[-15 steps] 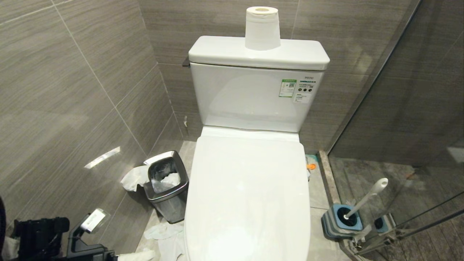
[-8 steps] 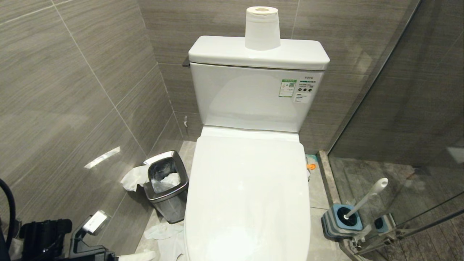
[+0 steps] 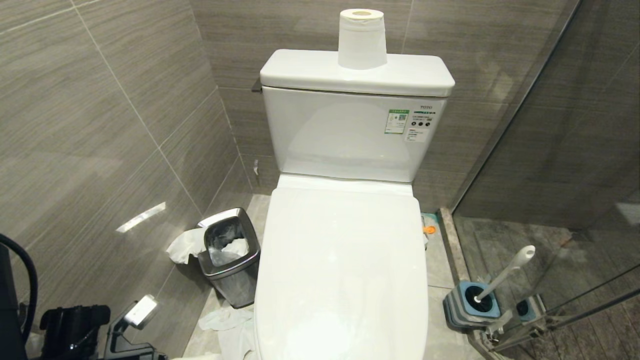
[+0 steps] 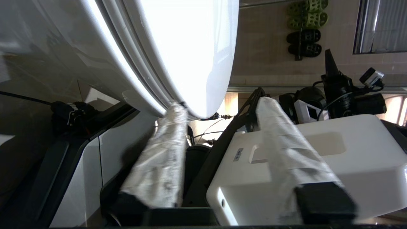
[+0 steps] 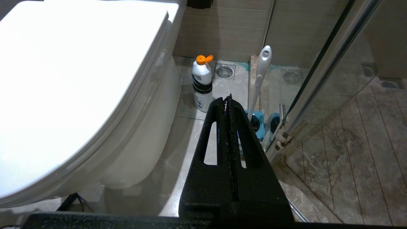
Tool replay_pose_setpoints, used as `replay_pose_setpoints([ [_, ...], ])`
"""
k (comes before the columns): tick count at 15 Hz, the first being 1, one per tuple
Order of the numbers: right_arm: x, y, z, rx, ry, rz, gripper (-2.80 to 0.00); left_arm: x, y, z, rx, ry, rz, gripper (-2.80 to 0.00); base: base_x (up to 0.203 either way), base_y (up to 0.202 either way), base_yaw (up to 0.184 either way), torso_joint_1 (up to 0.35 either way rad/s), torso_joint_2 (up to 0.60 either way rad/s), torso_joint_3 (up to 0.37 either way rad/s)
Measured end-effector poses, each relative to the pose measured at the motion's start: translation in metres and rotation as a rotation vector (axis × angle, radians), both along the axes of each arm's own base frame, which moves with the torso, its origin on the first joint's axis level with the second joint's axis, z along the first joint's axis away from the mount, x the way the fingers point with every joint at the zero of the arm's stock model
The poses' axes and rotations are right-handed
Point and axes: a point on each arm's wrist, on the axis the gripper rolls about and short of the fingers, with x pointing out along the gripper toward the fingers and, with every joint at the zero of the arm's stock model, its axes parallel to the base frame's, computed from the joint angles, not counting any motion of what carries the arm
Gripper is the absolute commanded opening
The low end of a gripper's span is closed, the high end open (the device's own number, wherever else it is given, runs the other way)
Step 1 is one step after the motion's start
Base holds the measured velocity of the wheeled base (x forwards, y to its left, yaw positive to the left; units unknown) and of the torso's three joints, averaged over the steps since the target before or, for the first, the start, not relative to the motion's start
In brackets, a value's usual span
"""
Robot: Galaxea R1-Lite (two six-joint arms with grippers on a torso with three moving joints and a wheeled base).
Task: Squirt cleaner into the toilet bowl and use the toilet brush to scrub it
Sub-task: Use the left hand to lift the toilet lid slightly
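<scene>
My left gripper (image 4: 219,111) stands open, its wrapped fingers beside the closed toilet lid (image 4: 190,47); my right gripper (image 5: 227,98) is shut, parked beside the bowl.

Grey striped wall tiles (image 3: 100,125) on left and back. Floor (image 5: 197,127) is pale marble-look tile, floor drain (image 5: 224,71) near the back wall. Glass shower partition (image 3: 550,175) on right, wood-look floor behind it. Steel bin (image 3: 229,255) by left wall, crumpled tissue (image 3: 186,245) around it.
</scene>
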Motion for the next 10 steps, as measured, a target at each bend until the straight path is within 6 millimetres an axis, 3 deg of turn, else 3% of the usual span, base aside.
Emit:
replay_pose_setpoints([
  [10,0.0,0.0,0.0,0.0,0.0,0.0,-2.8,0.015,-0.011,-0.023,0.005,-0.026,-0.054,0.0,0.0,0.0,0.0,0.0,0.0,0.0],
])
